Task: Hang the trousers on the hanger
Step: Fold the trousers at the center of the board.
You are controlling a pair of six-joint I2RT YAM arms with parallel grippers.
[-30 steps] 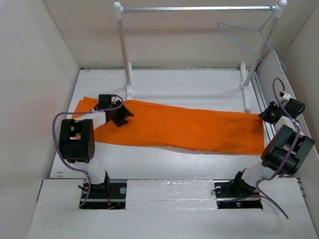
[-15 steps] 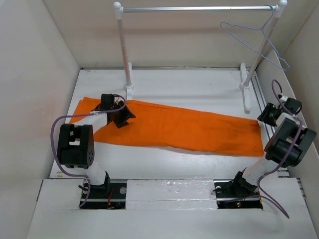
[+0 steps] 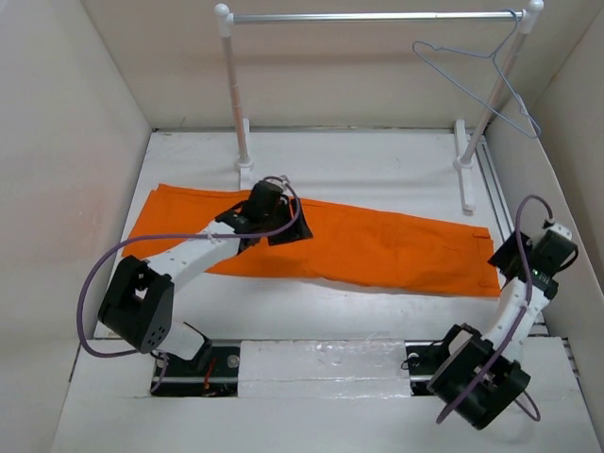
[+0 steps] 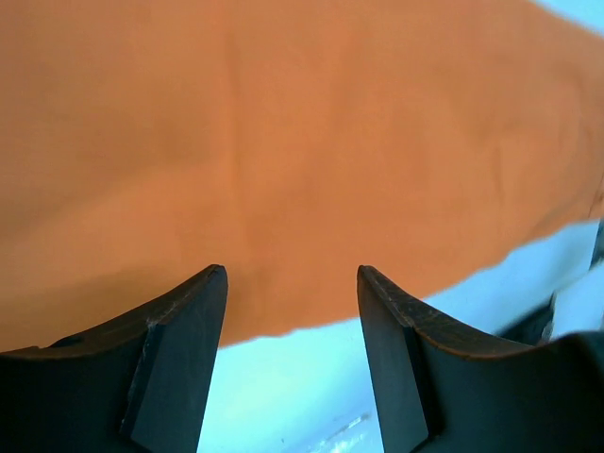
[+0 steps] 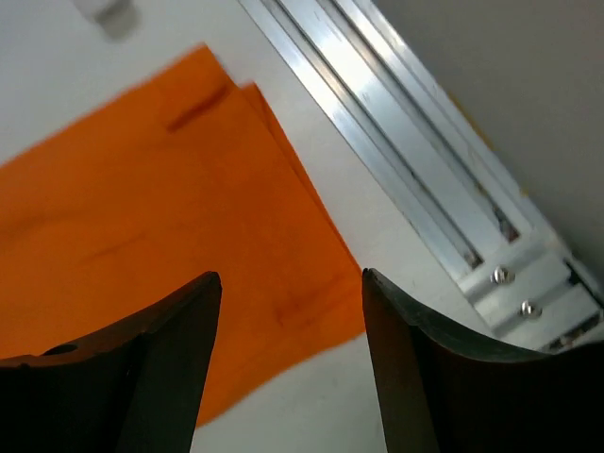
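Observation:
The orange trousers (image 3: 377, 247) lie flat across the table, running from the far left to the right side. My left gripper (image 3: 286, 229) hovers over their left-middle part, jaws open and empty, with orange cloth (image 4: 283, 142) filling its wrist view beyond the fingertips (image 4: 212, 283). My right gripper (image 3: 500, 257) stands open just off the right end of the trousers (image 5: 142, 217), holding nothing. The thin pale hanger (image 3: 481, 75) hangs by its hook from the right end of the rail (image 3: 377, 16), clear of both grippers.
The rail's white posts (image 3: 236, 104) stand on feet behind the trousers. An aluminium track (image 5: 396, 142) runs along the table's right edge beside my right gripper. White walls close in on the left, back and right.
My left arm has swung right along the trousers, from their left end toward the middle. My right gripper has opened, let go of the right end and drawn back toward the near side.

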